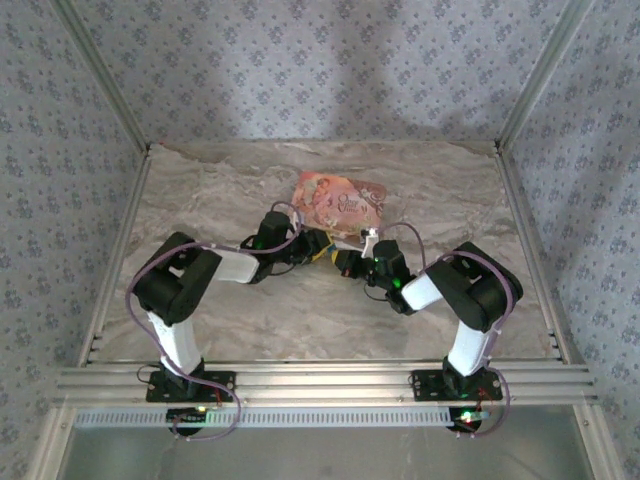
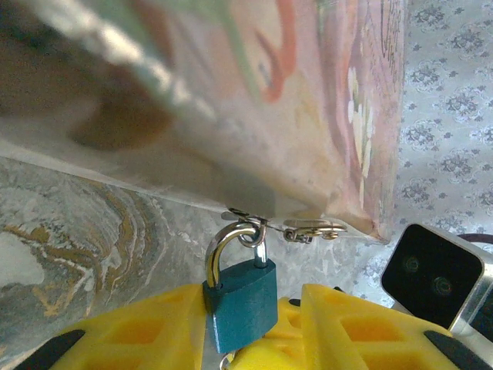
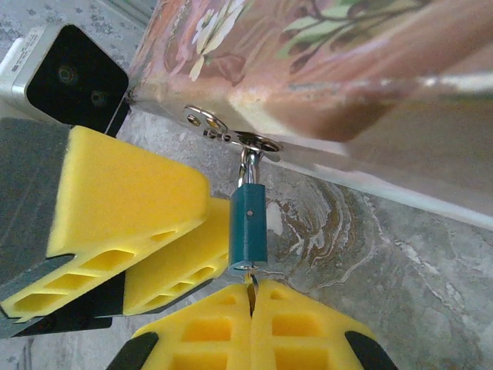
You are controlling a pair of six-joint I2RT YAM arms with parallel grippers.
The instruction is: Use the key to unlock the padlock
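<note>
Right wrist view has the right gripper (image 3: pixel 252 297) with its yellow pads (image 3: pixel 300 324) pressed shut on a thin sliver of key (image 3: pixel 251 277), which runs up to the underside of the teal padlock (image 3: pixel 248 227). Left wrist view has the left gripper (image 2: pixel 250 308) parted, its fingers (image 2: pixel 146 327) on either side of the lock's body, one against it and the other a little apart. The shackle (image 2: pixel 225 245) hangs through a metal clasp (image 2: pixel 312 230) on the edge of a flowered box (image 2: pixel 308 100) lying on the marble table (image 2: pixel 85 223).
</note>
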